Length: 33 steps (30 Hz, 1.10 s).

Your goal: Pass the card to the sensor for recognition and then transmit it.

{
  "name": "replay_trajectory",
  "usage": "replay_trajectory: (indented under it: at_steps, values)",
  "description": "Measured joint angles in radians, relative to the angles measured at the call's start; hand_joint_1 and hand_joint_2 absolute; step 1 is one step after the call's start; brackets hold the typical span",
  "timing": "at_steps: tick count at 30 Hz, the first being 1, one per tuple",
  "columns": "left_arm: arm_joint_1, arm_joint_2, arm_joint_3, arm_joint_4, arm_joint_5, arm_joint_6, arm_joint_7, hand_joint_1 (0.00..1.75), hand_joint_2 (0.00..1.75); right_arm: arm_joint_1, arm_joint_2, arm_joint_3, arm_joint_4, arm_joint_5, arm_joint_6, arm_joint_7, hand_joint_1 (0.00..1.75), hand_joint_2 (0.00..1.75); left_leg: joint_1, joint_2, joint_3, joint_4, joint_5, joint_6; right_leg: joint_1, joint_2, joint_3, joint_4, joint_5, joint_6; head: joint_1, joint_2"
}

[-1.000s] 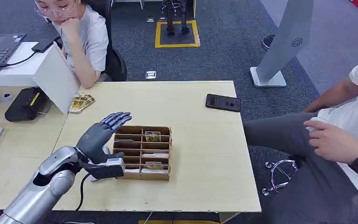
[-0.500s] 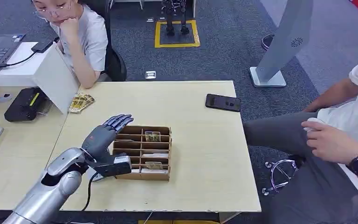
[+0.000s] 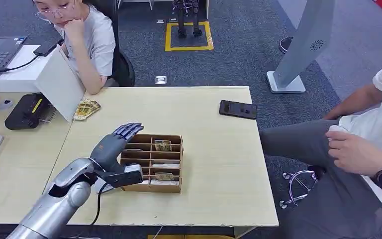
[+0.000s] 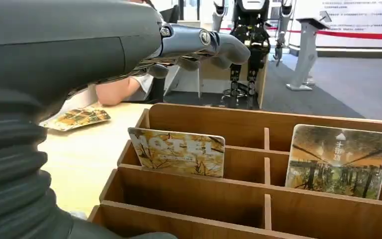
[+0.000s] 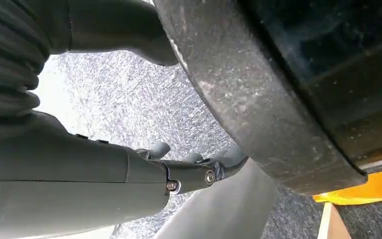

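fingers: left hand (image 3: pixel 110 148) reached over the far-left corner of the wooden card box (image 3: pixel 175 187), fingers (image 3: pixel 128 130) stretched out straight and apart, holding nothing; in the left wrist view the fingers (image 4: pixel 214 44) hung above the box's far wall.
right hand: right hand (image 5: pixel 129 174) hung at the robot's side over grey carpet, fingers loosely extended, nothing between them.
card positions: cards stood upright in the box's slots. one card (image 3: pixel 163 145) sat in a far row, another (image 3: pixel 164 176) in a nearer row. up close, a yellowish card (image 4: pixel 177 151) and a forest-print card (image 4: pixel 339 161) stood in neighbouring compartments of one row, each leaning on a divider.
loose cards: a small pile (image 3: pixel 86 109) lay on the desk (image 3: pixel 214 164) near the white stand's foot.
sensor: the black device (image 3: pixel 26 111) on the side desk to the left was probably the reader; i could not be sure.
handling: a card looked thin, light, stiff and slick-faced, likely to slip from a loose hold. the top edge standing proud of the divider seemed the place to pinch, thumb on one face, a finger on the other, then lift straight up.
step: reach under way, no card touched yet.
bystanders: one person sat behind the desk, another to the right; a phone (image 3: pixel 238 109) lay near the far right edge.
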Motion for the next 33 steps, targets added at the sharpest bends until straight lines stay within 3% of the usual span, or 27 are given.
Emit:
replay_trajectory:
  at_steps: [8,9,10,11,33]
  values:
    - [0.000,-0.006,0.000,0.002,0.020,0.002,-0.003,0.00,1.75,-0.001,0.003,0.000,0.000,0.006,0.000,0.003,0.00,1.75,0.000,0.000,0.000,0.000,0.000,0.000,0.000,0.000,0.000,0.000,0.000,0.000,0.000,0.000]
    - [0.000,-0.007,0.000,0.002,0.020,0.002,-0.003,1.01,1.75,-0.001,0.003,0.000,0.000,0.006,0.000,0.003,0.00,1.75,0.000,0.000,0.000,0.000,0.000,0.000,0.000,0.000,0.000,0.000,0.000,0.000,0.000,0.000]
    - [0.000,-0.008,0.000,0.003,0.023,0.002,-0.003,1.59,1.75,-0.001,0.003,0.000,0.000,0.006,0.000,0.003,0.00,1.75,0.000,0.000,0.000,0.000,0.000,0.000,0.000,0.000,0.000,0.000,0.000,0.000,0.000,0.000]
    - [0.000,-0.009,0.000,0.003,0.026,0.002,-0.003,1.75,1.75,-0.002,0.003,0.000,0.000,0.006,0.000,0.003,0.00,1.75,0.000,0.000,0.000,0.000,0.000,0.000,0.000,0.000,0.000,0.000,0.000,0.000,0.000,0.000]
    - [-0.014,-0.009,0.000,0.003,0.030,-0.001,-0.008,1.75,1.75,-0.002,0.003,0.000,0.000,0.011,0.000,0.003,0.00,1.75,0.000,0.000,0.000,0.000,0.000,0.000,0.000,0.000,0.000,0.000,0.000,0.000,0.000,0.000]
